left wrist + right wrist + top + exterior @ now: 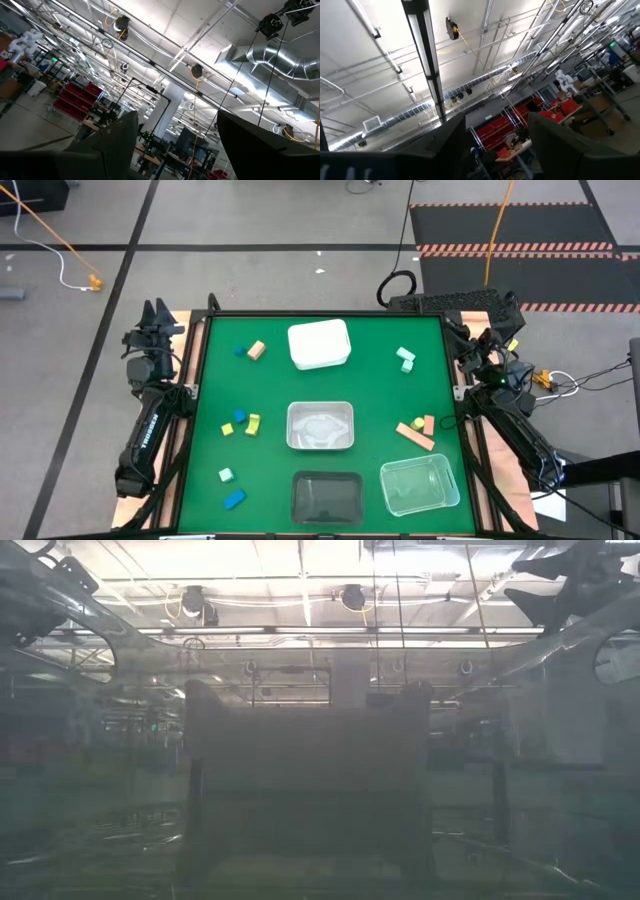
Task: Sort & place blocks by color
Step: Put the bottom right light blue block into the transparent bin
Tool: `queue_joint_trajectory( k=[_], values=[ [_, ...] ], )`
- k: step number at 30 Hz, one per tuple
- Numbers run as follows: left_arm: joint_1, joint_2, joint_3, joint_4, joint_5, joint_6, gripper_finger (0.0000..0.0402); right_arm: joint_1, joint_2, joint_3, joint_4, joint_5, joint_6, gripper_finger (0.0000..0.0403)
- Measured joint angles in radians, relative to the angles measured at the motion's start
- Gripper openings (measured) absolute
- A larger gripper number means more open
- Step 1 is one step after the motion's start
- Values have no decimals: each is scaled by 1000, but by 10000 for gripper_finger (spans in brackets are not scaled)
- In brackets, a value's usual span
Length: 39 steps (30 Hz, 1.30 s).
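Folding back along the counter's (330, 330) two sides, both arms wait clear of the green surface. The left gripper (158, 315) sits beyond the counter's far left corner, its jaws apart and holding nothing, with the ceiling showing between its fingers (117, 142) in its wrist view. The right gripper (505, 315) rests off the far right corner, jaws likewise apart and empty. White lettering runs along the left arm's forearm, too small to read.

The blocks (238, 420) lie scattered: blue and tan ones near the white tub (320, 345), yellow and blue ones left of the middle clear tub (320, 426), mint and blue ones near the front left, mint ones at the far right, salmon-tan ones beside the front right clear tub (420, 485). A dark tub (326, 498) sits front centre.
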<state>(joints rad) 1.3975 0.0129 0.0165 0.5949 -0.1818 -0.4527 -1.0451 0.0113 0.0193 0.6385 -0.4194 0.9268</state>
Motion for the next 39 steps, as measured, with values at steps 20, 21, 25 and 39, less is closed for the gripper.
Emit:
queue_joint_trajectory(
  k=[20, 21, 25, 39],
  values=[
    [0, 0, 0, 0, 0, 0, 271, 0, 93, 215, -212, 24, -115, 208],
    [0, 0, 0, 0, 0, 0, 271, 0, 116, 234, -224, 24, -131, 208],
    [0, 0, 0, 0, 0, 0, 271, 0, 214, 316, -298, 21, -195, 208],
    [0, 0, 0, 0, 0, 0, 271, 30, 598, 624, -826, 24, -437, 208]
  ],
)
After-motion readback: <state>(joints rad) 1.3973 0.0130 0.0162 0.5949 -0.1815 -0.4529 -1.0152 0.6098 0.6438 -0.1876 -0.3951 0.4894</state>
